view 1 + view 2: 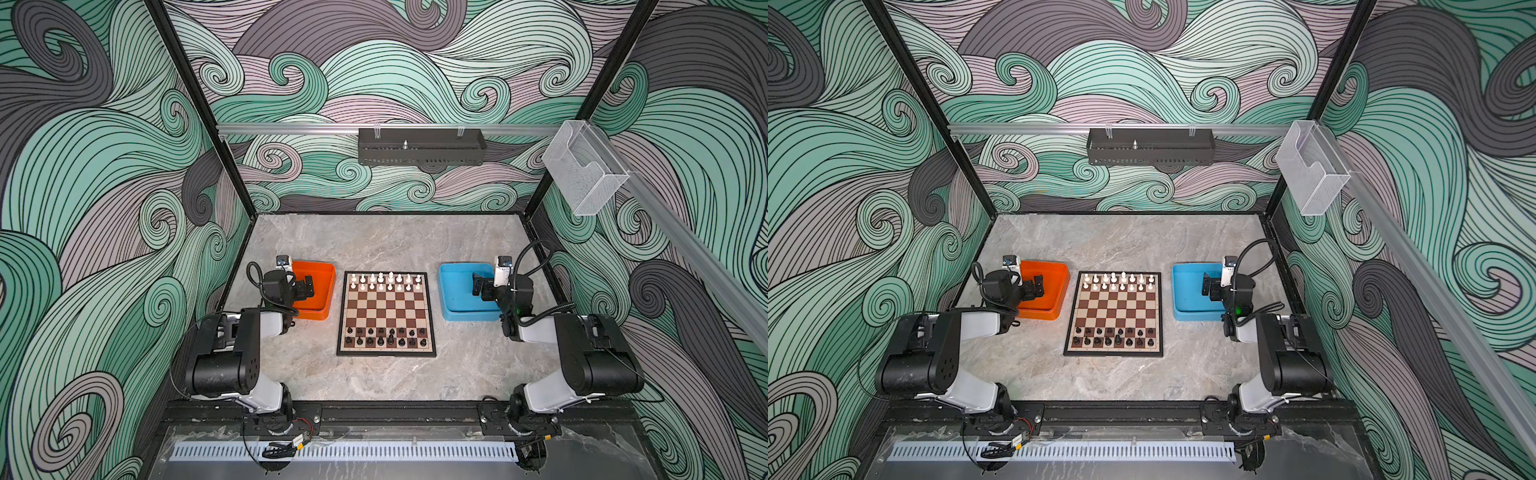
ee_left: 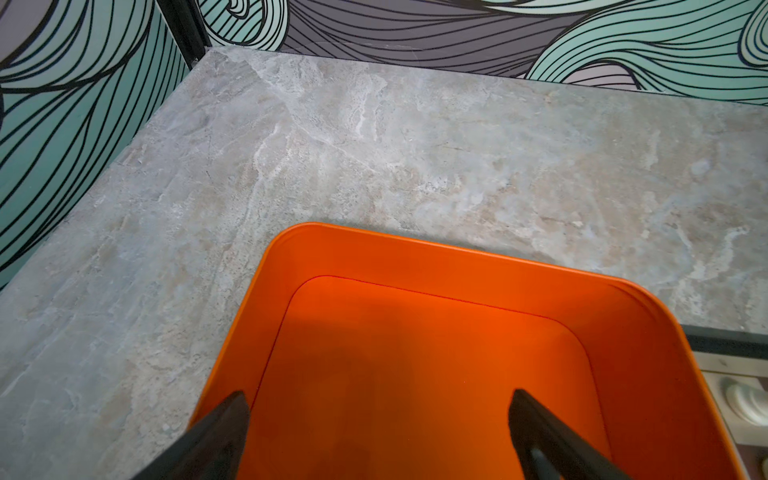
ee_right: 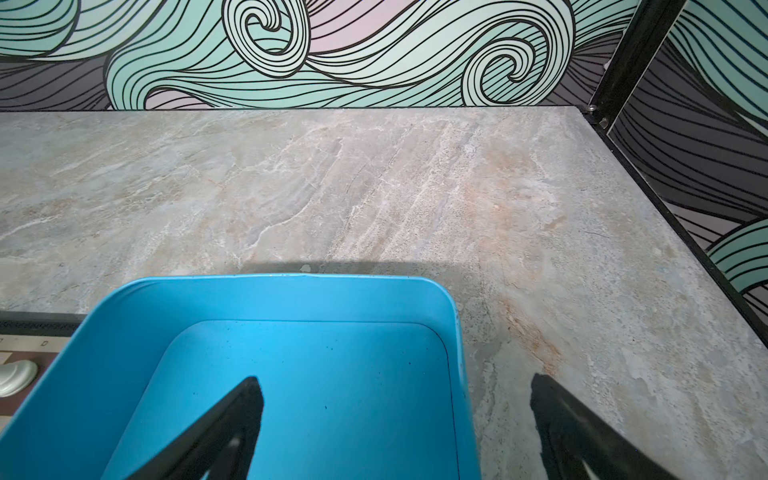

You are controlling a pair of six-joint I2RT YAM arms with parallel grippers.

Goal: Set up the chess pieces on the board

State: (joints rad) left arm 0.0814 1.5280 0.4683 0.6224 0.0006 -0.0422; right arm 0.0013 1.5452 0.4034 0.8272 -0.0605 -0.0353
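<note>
The board (image 1: 386,313) (image 1: 1115,313) lies mid-table in both top views. White chess pieces (image 1: 385,281) (image 1: 1118,281) fill its two far rows, and black chess pieces (image 1: 385,336) (image 1: 1113,336) fill its two near rows. My left gripper (image 1: 309,286) (image 2: 378,401) hangs open over the orange tray (image 1: 322,309) (image 2: 457,266), nothing between its fingers. My right gripper (image 1: 477,284) (image 3: 397,388) is open over the blue tray (image 1: 451,309) (image 3: 291,297), one finger above the tray's floor and one past its rim over the table. A corner of the board (image 3: 25,345) with one white piece (image 3: 16,376) shows in the right wrist view.
Both trays look bare inside where visible. Patterned walls with black posts close the table on three sides. A dark rack (image 1: 422,147) hangs on the back rail, and a white mesh holder (image 1: 584,166) sits on the right rail.
</note>
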